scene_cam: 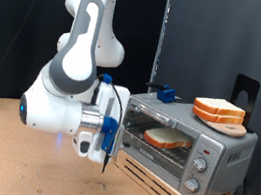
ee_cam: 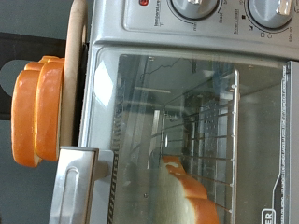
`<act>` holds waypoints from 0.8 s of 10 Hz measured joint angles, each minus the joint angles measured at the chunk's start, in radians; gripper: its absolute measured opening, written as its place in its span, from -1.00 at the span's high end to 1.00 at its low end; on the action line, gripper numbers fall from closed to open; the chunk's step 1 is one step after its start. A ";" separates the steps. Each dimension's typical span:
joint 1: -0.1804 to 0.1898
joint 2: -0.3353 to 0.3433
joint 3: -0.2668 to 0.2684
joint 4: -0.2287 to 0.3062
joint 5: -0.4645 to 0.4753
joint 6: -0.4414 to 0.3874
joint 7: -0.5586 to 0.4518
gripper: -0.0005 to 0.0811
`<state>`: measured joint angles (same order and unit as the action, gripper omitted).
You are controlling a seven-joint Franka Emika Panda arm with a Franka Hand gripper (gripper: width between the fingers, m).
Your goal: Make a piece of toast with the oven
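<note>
In the exterior view the end effector (scene_cam: 106,154) hangs just left of the oven (scene_cam: 185,145), tips pointing nearly sideways toward the oven, well above the worktop (scene_cam: 17,164); whether it is spread or pressed together cannot be told. The piece of toast (scene_cam: 166,138), pale-faced with an orange-tan crust, lies on the rack inside, behind the glass door (ee_cam: 168,131), which looks closed. Bare worktop stretches left of the arm. On the oven's roof sits a stack of slices (scene_cam: 218,112) on a wooden board (scene_cam: 229,126).
</note>
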<state>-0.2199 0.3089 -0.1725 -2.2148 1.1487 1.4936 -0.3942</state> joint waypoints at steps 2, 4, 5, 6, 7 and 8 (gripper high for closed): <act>-0.011 0.010 0.003 0.004 0.054 -0.052 -0.005 -0.99; -0.013 0.058 0.017 0.060 0.144 -0.076 -0.007 -0.99; -0.012 0.096 0.027 0.107 0.142 -0.103 0.016 -0.99; -0.007 0.136 0.035 0.159 0.112 -0.117 0.058 -0.99; 0.003 0.173 0.040 0.209 0.069 -0.115 0.085 -0.99; 0.020 0.205 0.043 0.252 0.036 -0.090 0.087 -0.99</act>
<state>-0.2003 0.5138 -0.1296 -1.9623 1.1844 1.4034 -0.3068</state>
